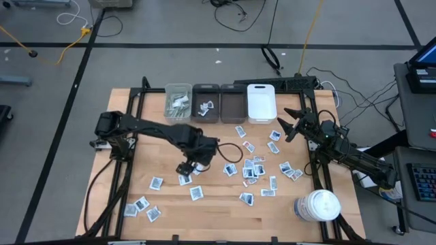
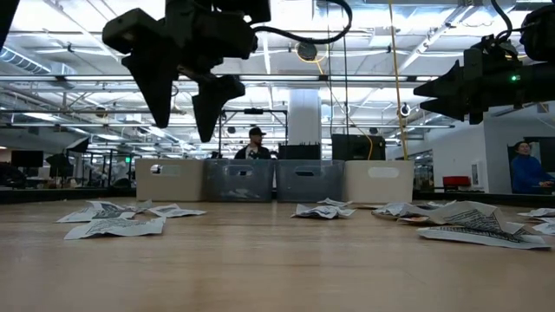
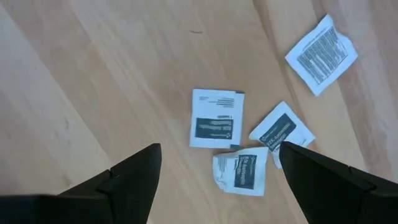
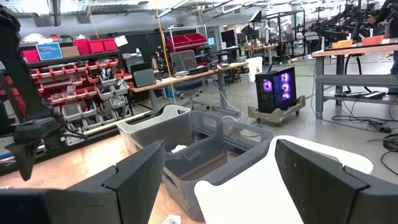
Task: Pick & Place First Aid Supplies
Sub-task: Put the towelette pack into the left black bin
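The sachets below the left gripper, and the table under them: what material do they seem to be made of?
The sachets look like thin matte paper or paper-foil laminate: flat, white, printed with dark text, with creased and curled edges. Which of the two cannot be told. The table looks like light wood with a smooth, slightly satin finish: long grain lines and plank seams show. The left gripper hangs open above them.

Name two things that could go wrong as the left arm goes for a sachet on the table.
1. The open left gripper hovers above three sachets lying close together, two of them overlapping, so a straight descent might pinch two at once.
2. The sachets lie flat on the wooden table; the fingers may slide over one rather than lift it.
The right gripper waits open near the bins, so a clash looks unlikely.
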Controlling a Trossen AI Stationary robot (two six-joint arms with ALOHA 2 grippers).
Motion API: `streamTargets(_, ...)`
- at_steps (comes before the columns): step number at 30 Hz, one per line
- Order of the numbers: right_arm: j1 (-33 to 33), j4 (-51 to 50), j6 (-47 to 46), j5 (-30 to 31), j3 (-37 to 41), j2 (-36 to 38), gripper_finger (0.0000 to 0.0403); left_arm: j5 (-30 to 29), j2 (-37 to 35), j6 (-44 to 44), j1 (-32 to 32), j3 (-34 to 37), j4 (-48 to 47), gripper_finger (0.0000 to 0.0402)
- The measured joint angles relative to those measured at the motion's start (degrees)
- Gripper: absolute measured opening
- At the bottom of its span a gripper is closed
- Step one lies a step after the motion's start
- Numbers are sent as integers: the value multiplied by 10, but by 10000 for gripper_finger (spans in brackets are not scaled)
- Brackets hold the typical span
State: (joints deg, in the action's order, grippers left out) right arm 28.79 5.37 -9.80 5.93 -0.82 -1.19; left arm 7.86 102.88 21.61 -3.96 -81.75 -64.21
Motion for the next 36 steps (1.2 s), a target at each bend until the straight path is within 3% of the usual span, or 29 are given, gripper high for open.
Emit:
streamTargets(10,0,0,0,0,0,0,297,-6,-1,-9,-7,1,-3,331)
streamTargets(20,0,0,0,0,0,0,297,-20,-1,-10,-26,90,103,331)
streamTargets(30,0,0,0,0,0,0,297,-54,75,-12,-27,107,141,331)
streamTargets(36,0,0,0,0,0,0,297,-71,82,-11,-30,105,150,328)
